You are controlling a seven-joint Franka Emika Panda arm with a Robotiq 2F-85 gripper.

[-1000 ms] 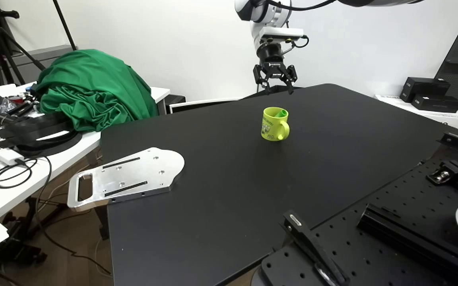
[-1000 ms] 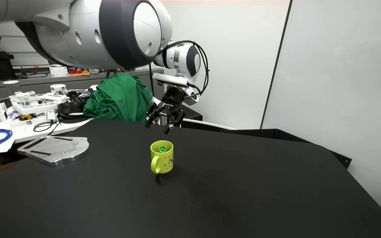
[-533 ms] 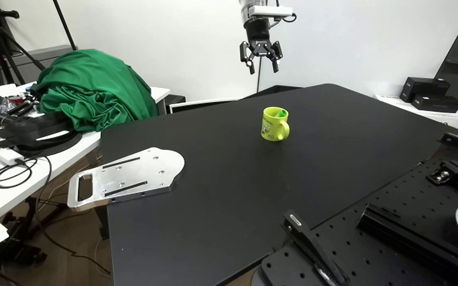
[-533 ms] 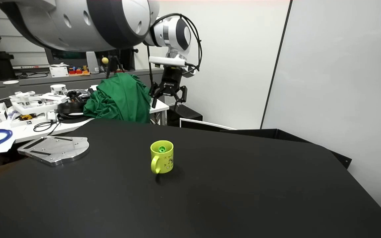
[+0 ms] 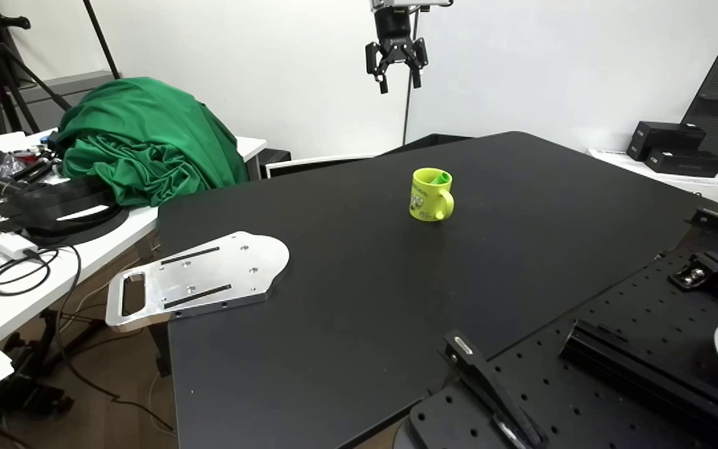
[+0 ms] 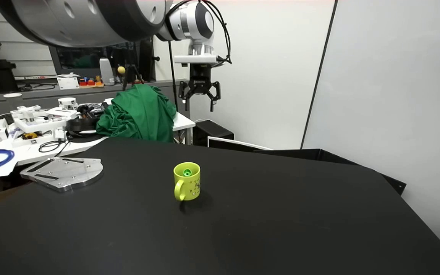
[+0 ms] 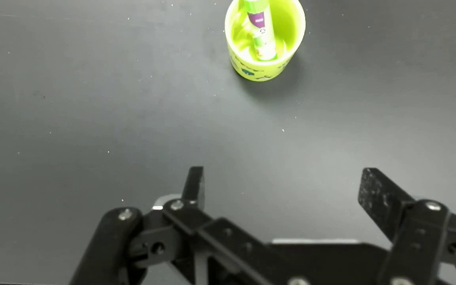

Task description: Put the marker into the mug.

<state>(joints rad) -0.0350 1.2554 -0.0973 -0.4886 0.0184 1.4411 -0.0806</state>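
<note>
where the mug [image 6: 191, 190] stands: upright, toward the far edge of the table [image 6: 300, 221] in both exterior views; probably light, chippable, best held by its handle [image 6: 177, 191].
marker [image 7: 262, 31]: tilted inside the mug, so the task looks done; likely light, stiff, slippery, best pinched at its upper end.
gripper [image 6: 199, 107]: spread wide, holding nothing, high, well apart from the mug.

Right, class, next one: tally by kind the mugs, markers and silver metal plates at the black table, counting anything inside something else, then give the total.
Lime-green mug: 1
Marker, leaning inside the mug: 1
Silver metal plate: 1
Total: 3
</note>
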